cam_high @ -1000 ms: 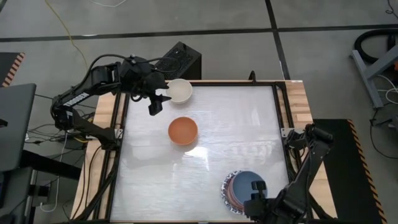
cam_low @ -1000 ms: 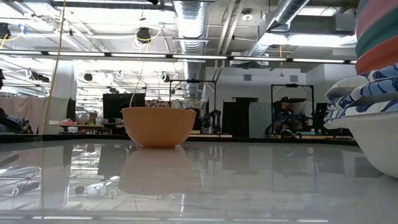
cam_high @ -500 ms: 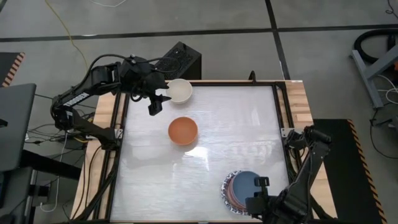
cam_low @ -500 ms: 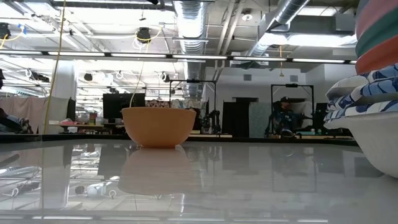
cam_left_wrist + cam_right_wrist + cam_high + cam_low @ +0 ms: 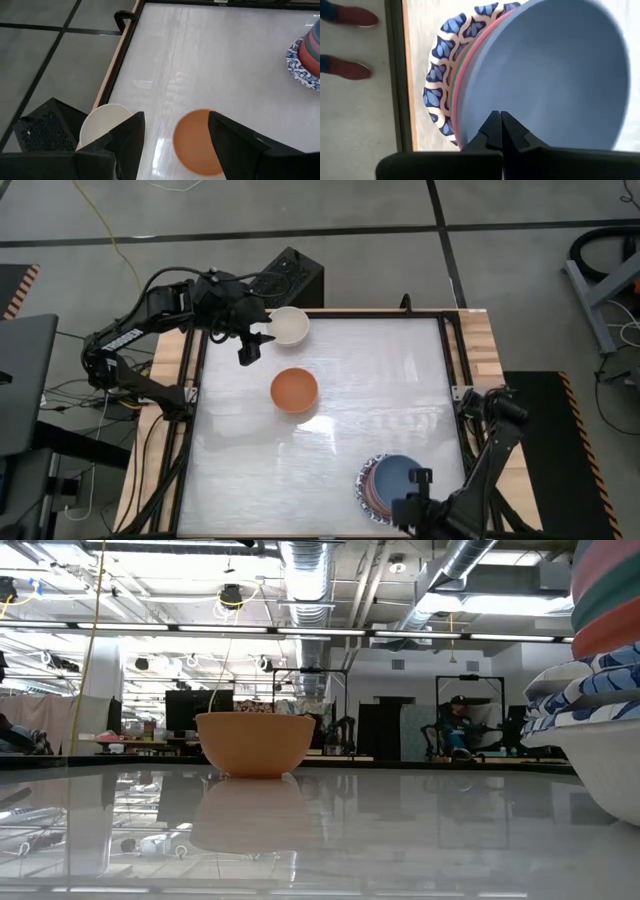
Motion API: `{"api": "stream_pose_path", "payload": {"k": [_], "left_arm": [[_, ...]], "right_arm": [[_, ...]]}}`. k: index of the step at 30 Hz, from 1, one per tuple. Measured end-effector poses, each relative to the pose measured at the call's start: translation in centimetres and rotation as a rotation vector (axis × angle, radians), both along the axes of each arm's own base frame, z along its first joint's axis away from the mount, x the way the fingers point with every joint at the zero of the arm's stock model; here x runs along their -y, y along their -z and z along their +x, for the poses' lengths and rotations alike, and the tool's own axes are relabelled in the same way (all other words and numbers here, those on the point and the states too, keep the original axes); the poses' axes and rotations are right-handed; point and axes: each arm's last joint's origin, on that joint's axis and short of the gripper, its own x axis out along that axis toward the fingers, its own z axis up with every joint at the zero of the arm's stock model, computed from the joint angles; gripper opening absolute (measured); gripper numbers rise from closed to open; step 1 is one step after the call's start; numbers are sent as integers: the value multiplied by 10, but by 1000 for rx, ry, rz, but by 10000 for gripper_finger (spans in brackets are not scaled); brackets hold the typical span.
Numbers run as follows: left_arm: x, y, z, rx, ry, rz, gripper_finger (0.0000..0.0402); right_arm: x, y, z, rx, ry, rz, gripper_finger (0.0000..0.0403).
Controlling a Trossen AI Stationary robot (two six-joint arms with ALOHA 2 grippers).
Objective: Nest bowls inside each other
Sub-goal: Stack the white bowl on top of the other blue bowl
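A stack of nested bowls (image 5: 378,485) with a blue-and-white patterned rim stands near the table's near right corner; a plain blue bowl (image 5: 545,75) lies on top. My right gripper (image 5: 498,120) is shut, pointing down over that bowl's inner wall close to its near rim. An orange bowl (image 5: 294,390) rests on its base mid-table, and a cream-white bowl (image 5: 289,326) sits by the far left edge. My left gripper (image 5: 248,346) hangs open above the table beside the white bowl, touching nothing. My right gripper's shut fingertips (image 5: 492,125) come from above over the blue bowl's inner wall (image 5: 485,107), just inside the near rim. Nothing shows between the fingers. I cannot tell whether the tips touch the bowl.
A dark frame (image 5: 190,410) borders the glossy white table. A black box (image 5: 290,275) sits beyond the far edge. Free tabletop lies between the orange bowl and the stack. A person's shoes (image 5: 347,65) show on the floor past the near edge.
My right arm has sunk a little and its wrist has tipped more steeply down over the stack. The bowls have stayed in place.
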Motion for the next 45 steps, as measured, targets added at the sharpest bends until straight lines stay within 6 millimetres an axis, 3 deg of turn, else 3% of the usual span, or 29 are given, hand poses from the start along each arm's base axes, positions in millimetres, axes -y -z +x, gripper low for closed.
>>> {"api": "stream_pose_path", "payload": {"k": [6, 14, 21, 29, 34, 45], "left_arm": [[0, 0, 0, -1, 2, 3, 209], [0, 0, 0, 3, -8, -10, 209], [2, -1, 2, 39, 28, -74, 209], [4, 0, 5, 83, 84, -165, 209], [1, 26, 14, 19, 43, -249, 209], [-4, 115, 30, -192, -82, -350, 209]], "right_arm": [[-5, 18, 3, -44, 0, -69, 5], [-3, 24, 3, -58, -3, -136, 5], [4, -8, 2, 38, -52, -189, 6], [24, -37, 6, 131, 33, -127, 7], [48, -59, 13, 173, 108, -74, 8], [117, -120, 5, 410, 249, -31, 8]]}}
